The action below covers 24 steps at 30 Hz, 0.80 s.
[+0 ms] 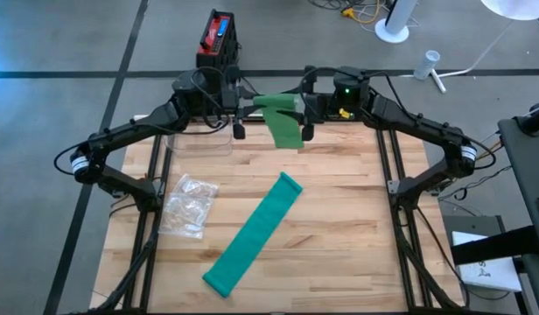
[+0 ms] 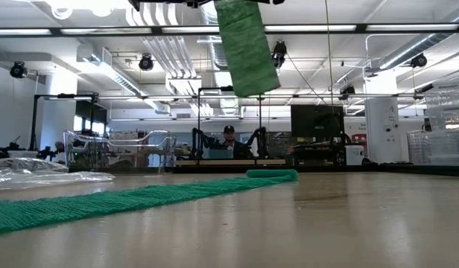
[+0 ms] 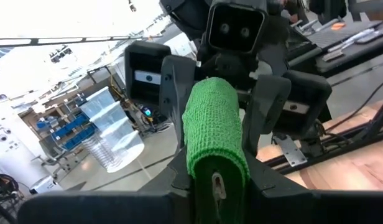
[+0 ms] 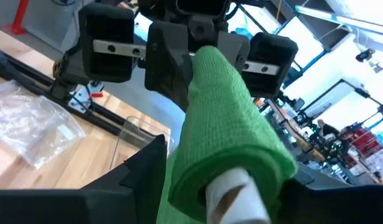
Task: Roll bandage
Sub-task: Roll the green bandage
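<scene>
Green bandage [image 2: 88, 202], flat strip, is nearest in the low view: it runs diagonally across the bench [image 1: 339, 219] from near the front edge toward the centre. This long length is unrolled and lies apart from the piece I hold.

Progress, my estimate: late. A roll [image 1: 283, 107] is wound, held in the air above the back edge, with a loose tail [image 1: 287, 131] hanging from it. Little of the held piece is left to roll, as far as I can see.

Left claw [image 1: 243, 107]: clenched on one end of the roll. Right claw [image 1: 306, 107]: fingers stand either side of the other end, where a pale core [image 4: 236, 190] shows; I cannot tell whether they grip.

Bandage look: coarse knit weave, soft, creased. Crinkled clear wrapper [image 1: 191, 206] near the left edge.
</scene>
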Tool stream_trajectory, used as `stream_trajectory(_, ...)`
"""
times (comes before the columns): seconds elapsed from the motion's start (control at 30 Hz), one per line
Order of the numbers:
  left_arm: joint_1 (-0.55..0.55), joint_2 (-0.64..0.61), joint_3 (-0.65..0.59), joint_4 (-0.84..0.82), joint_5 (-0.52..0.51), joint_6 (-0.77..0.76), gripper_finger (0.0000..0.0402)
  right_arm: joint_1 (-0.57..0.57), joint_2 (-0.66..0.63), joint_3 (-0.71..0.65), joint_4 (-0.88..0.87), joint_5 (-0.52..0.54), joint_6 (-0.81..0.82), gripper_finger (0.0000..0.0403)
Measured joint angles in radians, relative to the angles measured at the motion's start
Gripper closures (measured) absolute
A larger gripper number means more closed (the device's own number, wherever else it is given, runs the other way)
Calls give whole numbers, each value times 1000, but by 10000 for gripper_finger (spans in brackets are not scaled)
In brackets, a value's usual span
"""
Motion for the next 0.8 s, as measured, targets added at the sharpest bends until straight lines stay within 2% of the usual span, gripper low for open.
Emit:
stream_trajectory(0.13,0,0,0,24,7,-34,353,0,0,0,-9,61,-1,263)
stream_trajectory(0.3,0,-1,0,56,69,-83,353,0,2,0,-13,65,-10,385)
stream_trajectory(0.63,1,-1,0,143,76,-218,353,-2,40,-2,-104,65,11,401)
stream_trajectory(0.8,3,-6,0,152,75,-253,353,-2,41,-3,-117,112,0,402)
